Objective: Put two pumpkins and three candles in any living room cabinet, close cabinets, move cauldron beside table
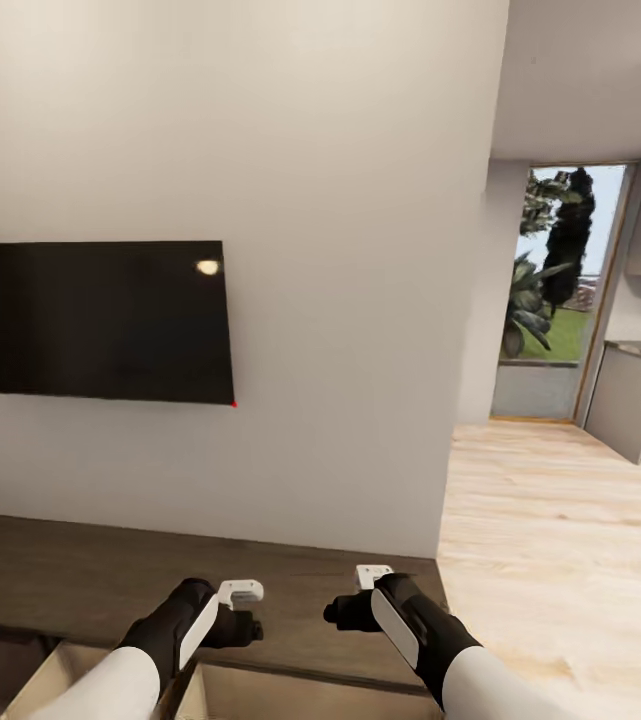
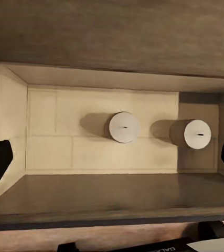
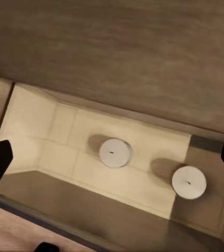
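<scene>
2 candles [image 2: 124, 127] upright, apart, in open cabinet [image 1: 80, 570] drawer; left gripper [image 2: 112, 157] and right gripper [image 3: 112, 157] both wide open, empty; candles likely light, rigid, smooth: grip the sides

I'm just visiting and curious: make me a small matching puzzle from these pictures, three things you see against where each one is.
Things:
1. flat black rectangular screen
2. two squat white candles
3. tall glass door with green plants behind it

Places:
A. inside the open pale beige drawer of the dark-brown cabinet
B. at the far end of the pale wooden floor
C. mounted on the white wall

Pairs: 1-C, 2-A, 3-B
</scene>
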### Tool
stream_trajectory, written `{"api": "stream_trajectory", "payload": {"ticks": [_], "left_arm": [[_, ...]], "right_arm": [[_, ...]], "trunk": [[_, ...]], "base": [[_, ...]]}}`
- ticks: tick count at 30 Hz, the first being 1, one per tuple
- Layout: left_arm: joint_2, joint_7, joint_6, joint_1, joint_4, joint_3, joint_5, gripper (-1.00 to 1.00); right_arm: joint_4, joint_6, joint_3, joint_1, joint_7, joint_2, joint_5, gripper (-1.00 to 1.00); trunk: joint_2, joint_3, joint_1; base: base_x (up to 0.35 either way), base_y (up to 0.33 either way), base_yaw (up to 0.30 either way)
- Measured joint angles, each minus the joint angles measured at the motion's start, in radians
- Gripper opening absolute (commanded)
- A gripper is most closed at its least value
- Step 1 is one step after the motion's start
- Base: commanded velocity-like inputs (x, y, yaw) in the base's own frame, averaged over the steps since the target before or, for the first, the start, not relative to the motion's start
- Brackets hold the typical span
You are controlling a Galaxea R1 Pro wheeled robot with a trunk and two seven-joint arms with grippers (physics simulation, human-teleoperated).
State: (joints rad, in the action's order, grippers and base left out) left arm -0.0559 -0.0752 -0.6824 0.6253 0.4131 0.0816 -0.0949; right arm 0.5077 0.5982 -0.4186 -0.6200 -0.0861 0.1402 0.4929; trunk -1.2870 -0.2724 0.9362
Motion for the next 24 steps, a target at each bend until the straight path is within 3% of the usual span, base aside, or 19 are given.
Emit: {"api": "stream_trajectory", "payload": {"ticks": [4, 13, 24], "left_arm": [[0.000, -0.001, 0.000, 0.000, 0.000, 0.000, 0.000, 1.00], [0.001, -0.001, 0.003, 0.000, 0.000, 0.000, 0.000, 1.00], [0.000, -0.001, 0.004, 0.000, 0.000, 0.000, 0.000, 1.00]], "right_arm": [[0.000, 0.000, 0.000, 0.000, 0.000, 0.000, 0.000, 1.00], [0.000, -0.001, -0.004, 0.000, 0.000, 0.000, 0.000, 1.00], [0.000, -0.002, -0.009, 0.000, 0.000, 0.000, -0.005, 1.00]], "trunk": [[0.000, -0.002, 0.000], [0.000, -0.004, 0.000], [0.000, -0.004, 0.000]], "base": [[-0.003, 0.276, 0.215], [-0.040, 0.305, 0.059], [-0.003, 0.322, 0.259]]}}
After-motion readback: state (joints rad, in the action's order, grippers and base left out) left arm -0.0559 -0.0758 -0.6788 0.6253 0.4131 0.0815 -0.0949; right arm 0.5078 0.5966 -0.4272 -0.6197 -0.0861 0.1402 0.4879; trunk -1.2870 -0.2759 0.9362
